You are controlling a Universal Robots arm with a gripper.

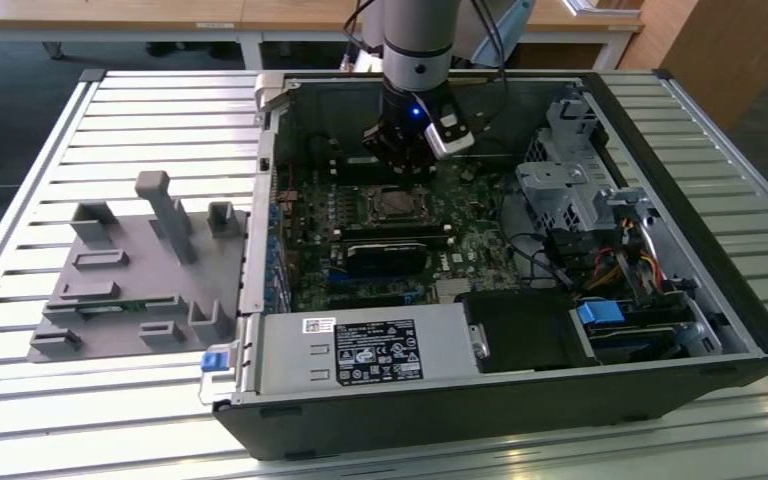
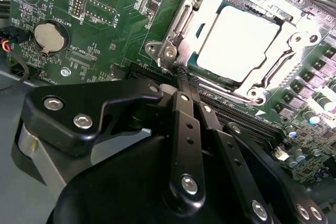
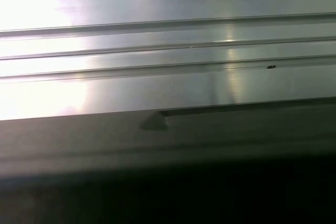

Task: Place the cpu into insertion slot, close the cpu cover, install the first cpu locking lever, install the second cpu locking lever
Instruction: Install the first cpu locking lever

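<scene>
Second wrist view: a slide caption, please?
End effector shut, tips at the cover edge, cpu seated in the slot.

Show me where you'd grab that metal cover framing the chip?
Probably the small tab at the corner of the cpu cover nearest the gripper, pinched from above: the frame lies flat around the cpu, so little else stands proud.

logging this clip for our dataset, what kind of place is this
Probably a robotics lab or test bench for computer assembly. An open computer case lies on a slatted metal table, a grey parts fixture sits beside it, and wooden desks stand behind.
</scene>
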